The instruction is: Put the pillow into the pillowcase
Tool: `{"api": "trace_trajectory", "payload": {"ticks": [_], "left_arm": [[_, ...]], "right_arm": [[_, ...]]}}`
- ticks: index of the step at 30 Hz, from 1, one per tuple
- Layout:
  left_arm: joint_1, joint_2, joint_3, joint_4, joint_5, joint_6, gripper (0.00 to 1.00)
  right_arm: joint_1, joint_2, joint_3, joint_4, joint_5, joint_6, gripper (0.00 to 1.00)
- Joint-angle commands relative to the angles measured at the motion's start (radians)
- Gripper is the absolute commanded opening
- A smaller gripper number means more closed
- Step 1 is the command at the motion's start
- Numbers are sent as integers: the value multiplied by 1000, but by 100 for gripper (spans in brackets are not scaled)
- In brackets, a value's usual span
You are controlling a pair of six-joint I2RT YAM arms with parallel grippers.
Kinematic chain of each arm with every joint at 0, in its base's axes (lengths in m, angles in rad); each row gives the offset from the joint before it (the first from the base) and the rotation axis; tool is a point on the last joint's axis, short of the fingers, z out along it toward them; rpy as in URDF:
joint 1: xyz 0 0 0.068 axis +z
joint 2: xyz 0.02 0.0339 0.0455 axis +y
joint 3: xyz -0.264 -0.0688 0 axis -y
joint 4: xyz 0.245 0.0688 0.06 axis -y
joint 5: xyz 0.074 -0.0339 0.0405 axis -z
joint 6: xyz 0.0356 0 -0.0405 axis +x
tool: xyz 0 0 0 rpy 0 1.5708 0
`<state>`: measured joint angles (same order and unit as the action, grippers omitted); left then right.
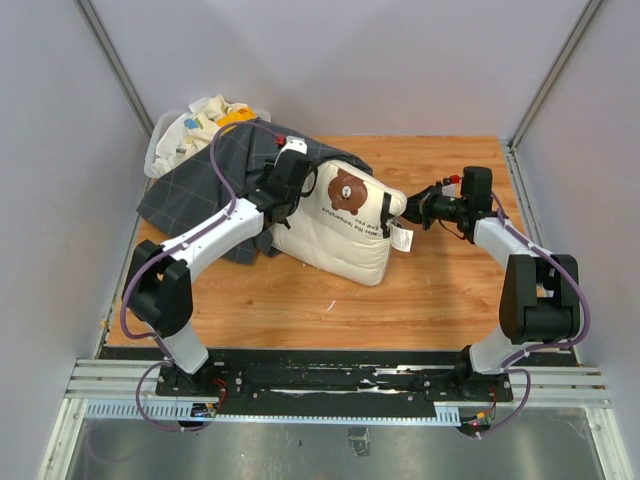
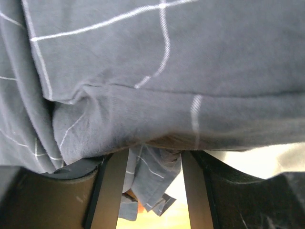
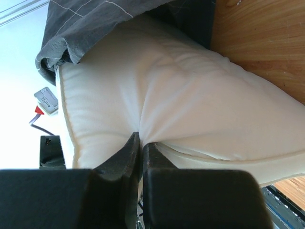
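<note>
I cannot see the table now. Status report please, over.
Left gripper open, pillowcase cloth draped over it. Right gripper shut on pillow edge. Pillow mostly outside, pillowcase over far end only. Nothing blocking.

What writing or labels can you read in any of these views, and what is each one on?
The printed lines on the pillow, beside its brown bear picture: too small to read.
The white tag at the pillow's corner: too small to read.
Both wrist views: no readable text.
</note>
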<state>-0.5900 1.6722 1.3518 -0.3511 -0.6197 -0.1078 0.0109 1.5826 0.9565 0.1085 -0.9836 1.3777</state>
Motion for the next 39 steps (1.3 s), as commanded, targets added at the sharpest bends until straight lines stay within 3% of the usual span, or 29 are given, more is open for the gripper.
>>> {"api": "trace_trajectory", "payload": {"ticks": [1,6,9,12,19,29,35,39], "left_arm": [[1,17,49,28,-146,25,51],[1,23,58,15,-110,22,14],[-5,2,78,-21,-75,-10,1],[-22,-29,125,-89,-2,-34,0],[-96,-91,295,-229,360,-114,0],[-166,-23,505,-342,683,-175,0],[-166,-41,499,-394,677,-168,0],[-151,-46,403,-405,660,-165,0]], "right_arm": [[8,1,24,-10,24,-56,2],[12,3,25,-9,23,-58,3],[12,1,25,-21,23,-73,3],[12,-2,34,-51,28,-102,3],[15,-9,45,-59,21,-109,3],[51,-39,53,-10,9,-44,3],[52,-106,-2,-5,-9,-6,4],[51,-26,0,11,6,-19,3]]}}
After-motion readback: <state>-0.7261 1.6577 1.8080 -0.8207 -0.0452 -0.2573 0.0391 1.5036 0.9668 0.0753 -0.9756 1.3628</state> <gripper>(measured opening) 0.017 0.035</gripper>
